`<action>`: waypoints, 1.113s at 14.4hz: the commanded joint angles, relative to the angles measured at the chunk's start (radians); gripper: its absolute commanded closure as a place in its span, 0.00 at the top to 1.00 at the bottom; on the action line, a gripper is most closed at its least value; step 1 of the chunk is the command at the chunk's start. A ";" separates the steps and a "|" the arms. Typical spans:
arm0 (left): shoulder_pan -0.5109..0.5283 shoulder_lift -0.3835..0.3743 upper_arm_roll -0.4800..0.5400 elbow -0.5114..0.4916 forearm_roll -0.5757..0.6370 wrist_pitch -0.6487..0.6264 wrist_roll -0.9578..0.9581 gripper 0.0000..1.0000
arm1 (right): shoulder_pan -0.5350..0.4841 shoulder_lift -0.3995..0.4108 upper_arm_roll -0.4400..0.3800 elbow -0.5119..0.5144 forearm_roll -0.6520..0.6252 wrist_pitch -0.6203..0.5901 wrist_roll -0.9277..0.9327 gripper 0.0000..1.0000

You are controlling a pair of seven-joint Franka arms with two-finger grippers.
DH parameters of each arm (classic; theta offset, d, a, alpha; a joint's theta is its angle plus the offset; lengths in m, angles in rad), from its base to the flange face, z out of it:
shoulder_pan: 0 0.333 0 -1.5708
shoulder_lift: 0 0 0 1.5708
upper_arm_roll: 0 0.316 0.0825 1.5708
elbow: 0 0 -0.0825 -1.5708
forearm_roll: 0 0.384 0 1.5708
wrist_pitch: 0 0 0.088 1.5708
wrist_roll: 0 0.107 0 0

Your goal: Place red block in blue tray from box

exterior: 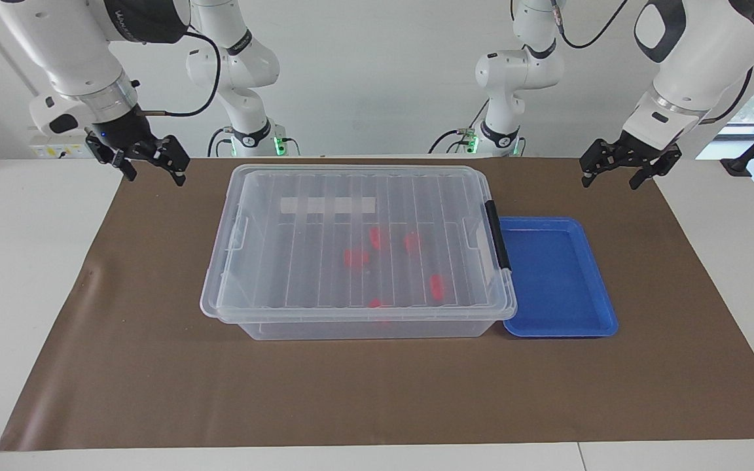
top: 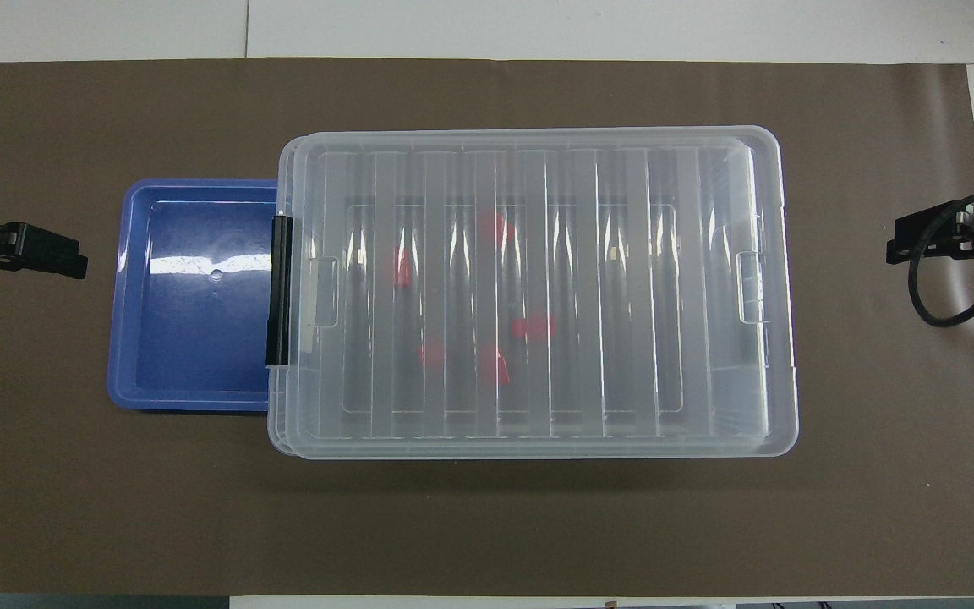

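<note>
The clear box (exterior: 298,229) (top: 673,288) stands mid-table with its ribbed lid on and a black latch handle (exterior: 498,235) at the end toward the left arm. Several red blocks (exterior: 355,257) (top: 533,326) show blurred through the lid, lying on the box floor. The blue tray (exterior: 557,275) (top: 191,338) lies flat and bare against that latch end. My left gripper (exterior: 610,182) (top: 56,254) hangs open over the mat near the tray's end of the table. Above the mat off the box's other end, my right gripper (exterior: 156,176) (top: 905,248) is open too, holding nothing.
A brown mat (exterior: 377,392) covers the white table (exterior: 17,275) under the box and tray. The two arm bases (exterior: 252,137) (exterior: 498,134) stand at the table edge nearest the robots. A black cable loop (top: 943,296) dangles from the right wrist.
</note>
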 commanded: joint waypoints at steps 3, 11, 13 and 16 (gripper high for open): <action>-0.008 -0.013 0.011 -0.003 -0.010 -0.012 0.005 1.00 | 0.043 -0.033 0.018 -0.090 0.041 0.118 0.125 1.00; -0.008 -0.013 0.011 -0.003 -0.010 -0.014 0.005 1.00 | 0.109 0.014 0.020 -0.222 0.042 0.303 0.170 1.00; -0.008 -0.013 0.011 -0.003 -0.010 -0.012 0.005 1.00 | 0.116 0.030 0.020 -0.234 0.042 0.314 0.188 1.00; -0.008 -0.013 0.011 -0.003 -0.010 -0.012 0.005 1.00 | 0.116 0.021 0.020 -0.320 0.042 0.395 0.176 1.00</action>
